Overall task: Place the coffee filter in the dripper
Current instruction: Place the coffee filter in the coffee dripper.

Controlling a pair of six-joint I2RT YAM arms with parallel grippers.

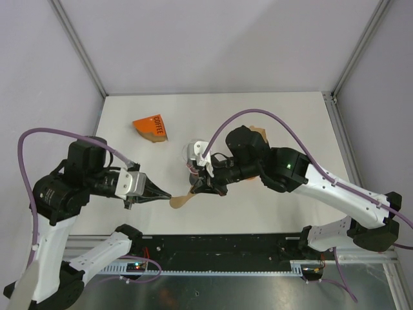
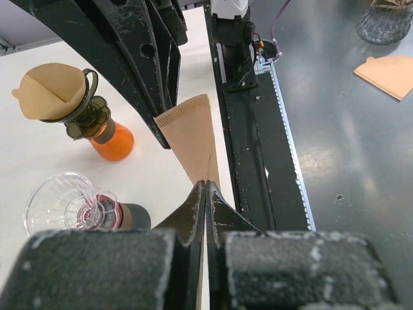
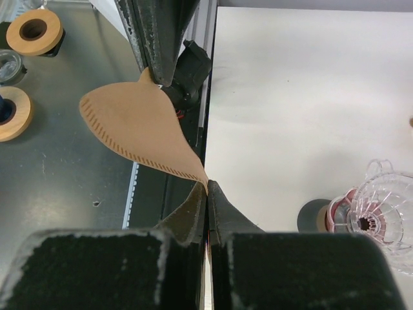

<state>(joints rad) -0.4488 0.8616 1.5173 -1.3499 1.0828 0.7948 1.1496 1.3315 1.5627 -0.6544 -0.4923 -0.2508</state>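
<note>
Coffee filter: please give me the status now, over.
Left gripper shut on coffee filter; right gripper shut on it too. Filter held between arms, not in dripper. Dripper empty, close by right gripper.

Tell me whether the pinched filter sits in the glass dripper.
No, the left gripper holds the filter, apart from the empty dripper.

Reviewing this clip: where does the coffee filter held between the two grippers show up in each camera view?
Top external: the coffee filter is low centre, between both gripper tips.
Left wrist: the coffee filter is at centre, rising from the left gripper.
Right wrist: the coffee filter is upper left, pinched by the right gripper.
Shared landmark: the glass dripper.
</note>
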